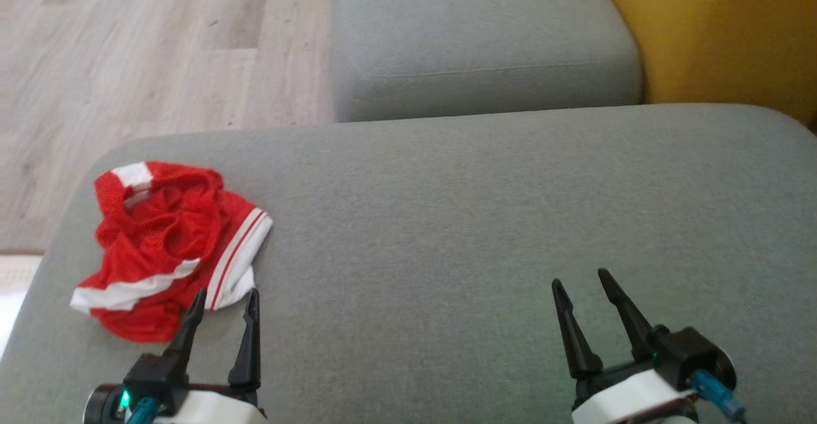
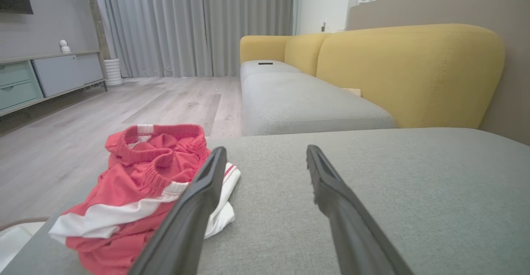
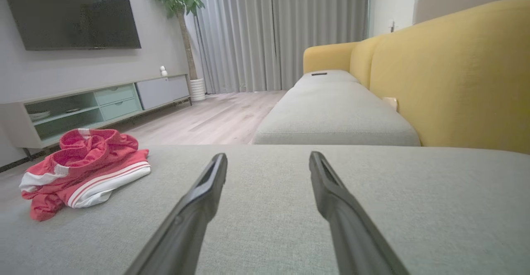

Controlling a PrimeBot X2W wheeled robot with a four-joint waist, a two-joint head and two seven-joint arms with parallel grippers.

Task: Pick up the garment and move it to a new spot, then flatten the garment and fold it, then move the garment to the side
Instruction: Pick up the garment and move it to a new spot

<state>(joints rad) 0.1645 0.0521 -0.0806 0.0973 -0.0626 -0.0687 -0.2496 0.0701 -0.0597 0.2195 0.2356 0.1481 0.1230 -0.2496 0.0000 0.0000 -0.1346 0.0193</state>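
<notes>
Head view: the red-and-white shorts [image 1: 169, 245] lie crumpled at the left end of the grey seat [image 1: 447, 219], near its edge above the floor [image 1: 127, 47]. The left gripper [image 1: 227, 294] hovers just before them, fingers spread and empty. The right gripper [image 1: 580, 277] is likewise spread and empty, well apart. A shove instead of a pinch could slide the heap off that edge.

Left wrist view: the bunched waistband [image 2: 159, 136] shows on top. Pinching one layer alone would probably lift a tangle.

Right wrist view: bare seat stretches beside the shorts, room for a new spot.
</notes>
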